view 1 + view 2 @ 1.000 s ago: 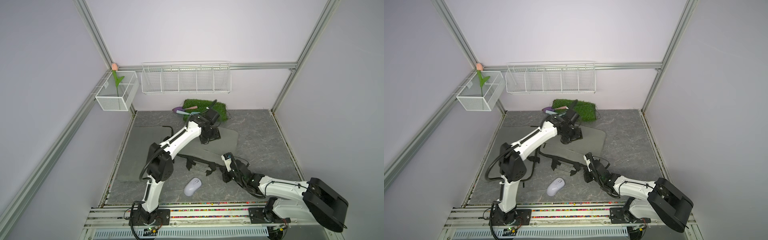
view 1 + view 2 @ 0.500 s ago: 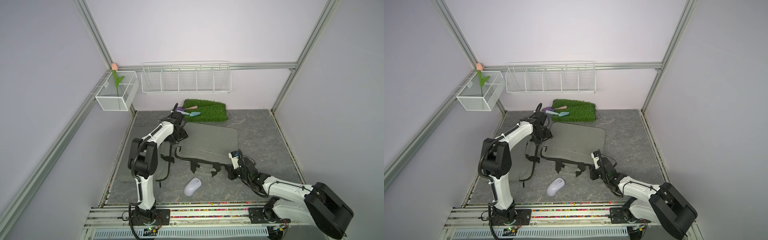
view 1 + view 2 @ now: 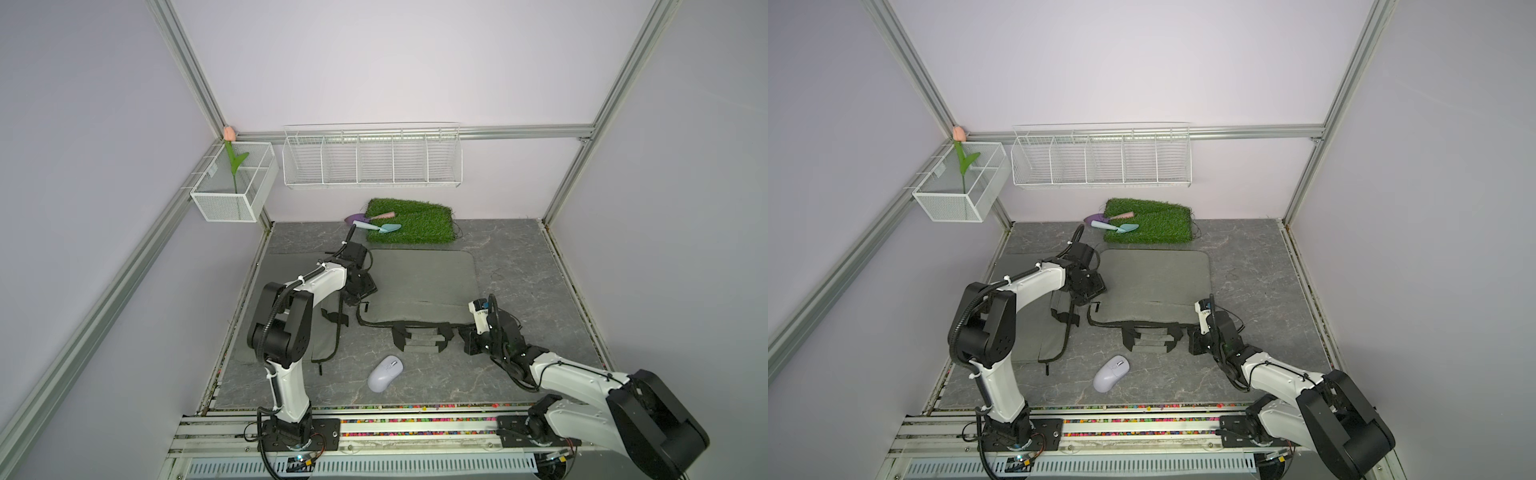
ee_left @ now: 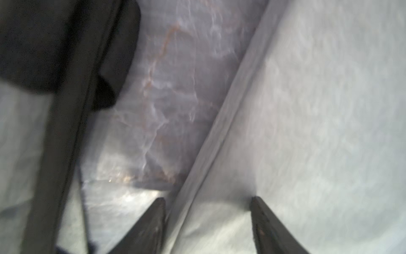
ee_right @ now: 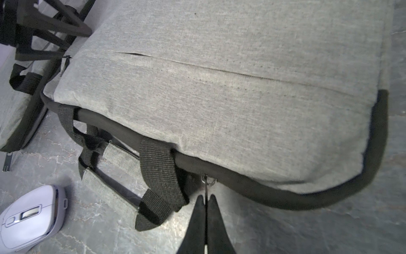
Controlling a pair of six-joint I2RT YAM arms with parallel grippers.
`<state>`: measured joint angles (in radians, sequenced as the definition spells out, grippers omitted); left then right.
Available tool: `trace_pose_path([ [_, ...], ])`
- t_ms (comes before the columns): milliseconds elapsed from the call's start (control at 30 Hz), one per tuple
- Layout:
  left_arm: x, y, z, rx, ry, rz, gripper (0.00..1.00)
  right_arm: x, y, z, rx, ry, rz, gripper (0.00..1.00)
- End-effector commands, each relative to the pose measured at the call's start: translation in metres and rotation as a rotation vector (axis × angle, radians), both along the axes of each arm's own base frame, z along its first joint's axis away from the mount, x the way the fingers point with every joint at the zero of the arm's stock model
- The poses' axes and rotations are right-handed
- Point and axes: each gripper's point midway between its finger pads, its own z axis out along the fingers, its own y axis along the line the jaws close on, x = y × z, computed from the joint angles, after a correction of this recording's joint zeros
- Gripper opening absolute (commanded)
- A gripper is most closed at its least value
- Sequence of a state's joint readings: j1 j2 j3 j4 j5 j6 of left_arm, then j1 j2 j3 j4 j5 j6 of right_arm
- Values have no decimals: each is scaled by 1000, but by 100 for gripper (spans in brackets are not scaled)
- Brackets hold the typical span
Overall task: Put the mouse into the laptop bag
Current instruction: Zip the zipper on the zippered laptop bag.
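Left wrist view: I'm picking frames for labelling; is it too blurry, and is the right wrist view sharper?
Left wrist view: smeared throughout, grey fabric laptop bag without visible weave. Right wrist view: sharp, weave, metal zipper pull and lilac plastic mouse crisp.

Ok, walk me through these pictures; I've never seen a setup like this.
Two white robot arms work at a grey table. Two pictures look down from overhead; the other two come from a camera on each wrist. On the table lie a grey laptop bag, a pale computer mouse and a grass mat. The right arm has its jaws shut on the bag's zipper pull. The left arm has its jaws open astride a grey fabric edge. The mouse lies untouched.
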<state>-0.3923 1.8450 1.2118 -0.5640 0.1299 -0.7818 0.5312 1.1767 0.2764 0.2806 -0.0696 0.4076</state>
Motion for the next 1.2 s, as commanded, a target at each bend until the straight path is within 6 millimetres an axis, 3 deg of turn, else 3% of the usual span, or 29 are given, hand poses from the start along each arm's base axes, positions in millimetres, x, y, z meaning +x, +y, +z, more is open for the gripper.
trace_pose_path([
  [0, -14, -20, 9, -125, -30, 6, 40, -6, 7, 0, 31, 18, 36, 6],
  [133, -21, -41, 7, -157, -42, -23, 21, -14, 15, -4, 3, 26, 63, 6],
  [300, -24, -70, -6, -185, -10, -55, 19, -28, 36, -5, -41, 12, 127, 6],
  [500, -24, -64, 5, -151, -41, -41, 20, -36, 47, 8, -19, -26, 179, 6],
  [633, -26, -74, 9, -208, -44, -53, 19, -37, 58, 22, 2, -43, 213, 6],
  [833, -30, -86, 9, -251, -39, -69, 18, -37, 107, 29, -20, -64, 282, 6],
  [1167, -33, -82, 25, -260, -71, -64, 18, -28, 210, 15, -36, -33, 417, 6],
])
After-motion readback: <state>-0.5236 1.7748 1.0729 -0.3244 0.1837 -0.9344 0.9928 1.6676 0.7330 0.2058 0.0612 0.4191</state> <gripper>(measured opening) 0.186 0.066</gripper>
